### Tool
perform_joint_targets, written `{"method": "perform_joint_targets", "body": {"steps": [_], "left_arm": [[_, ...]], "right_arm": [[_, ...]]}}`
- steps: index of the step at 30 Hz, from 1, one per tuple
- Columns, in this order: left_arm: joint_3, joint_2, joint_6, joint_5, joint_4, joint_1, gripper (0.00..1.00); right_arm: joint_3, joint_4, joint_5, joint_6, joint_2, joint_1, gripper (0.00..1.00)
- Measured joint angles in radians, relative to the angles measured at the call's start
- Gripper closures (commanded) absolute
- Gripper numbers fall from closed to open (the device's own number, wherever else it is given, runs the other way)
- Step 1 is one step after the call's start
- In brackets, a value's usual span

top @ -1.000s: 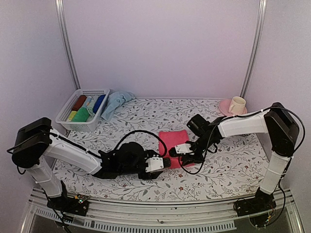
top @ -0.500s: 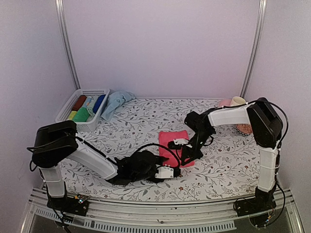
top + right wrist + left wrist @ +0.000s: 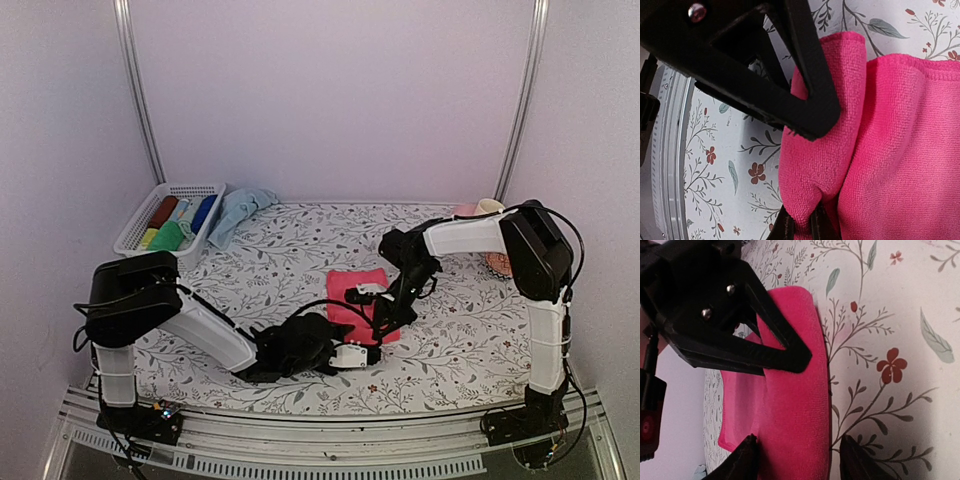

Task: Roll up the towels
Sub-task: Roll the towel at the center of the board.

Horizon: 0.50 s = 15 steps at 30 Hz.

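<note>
The pink towel (image 3: 358,290) lies folded on the flowered table, near the front middle. My right gripper (image 3: 380,318) is at its near right corner, shut on a raised fold of the pink towel (image 3: 880,150); the right gripper's (image 3: 803,229) thin fingers (image 3: 785,227) pinch the cloth at the bottom of the right wrist view. My left gripper (image 3: 366,352) reaches in low from the front. In the left wrist view the left gripper (image 3: 801,460) stands open, its tips either side of the pink towel's (image 3: 795,410) thick near edge. The pale blue towel (image 3: 238,212) lies crumpled at the back left.
A white basket (image 3: 135,235) with red, blue, green and yellow rolls stands at the back left beside the pale blue towel. A pink plate with a cream cup (image 3: 488,213) sits at the back right. Metal posts rise at both back corners.
My left arm has slid right along the front to the pink towel's near edge, its jaws narrowing. My right gripper has stayed in place, still pinching the fold.
</note>
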Motion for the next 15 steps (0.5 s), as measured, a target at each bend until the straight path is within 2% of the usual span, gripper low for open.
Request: {"method": "perform_joint_targets", "body": {"steps": [6, 11, 13, 14, 15], "left_arm": [[0.026, 0.021, -0.017, -0.015, -0.038, 0.001, 0.76], [0.062, 0.037, -0.032, -0.023, -0.084, 0.004, 0.84], [0.074, 0.037, -0.043, -0.018, -0.107, 0.006, 0.93], [0.079, 0.037, -0.048, -0.014, -0.119, 0.008, 0.99], [0.084, 0.037, -0.058, -0.009, -0.13, 0.008, 1.0]], "right_arm": [[0.001, -0.004, -0.004, -0.008, 0.002, -0.001, 0.9], [0.002, -0.01, -0.003, -0.014, 0.002, -0.001, 0.83], [0.002, -0.014, -0.004, -0.016, 0.002, -0.001, 0.82], [0.002, -0.016, -0.003, -0.018, 0.002, -0.001, 0.77], [0.002, -0.018, -0.003, -0.018, 0.002, -0.001, 0.74]]}}
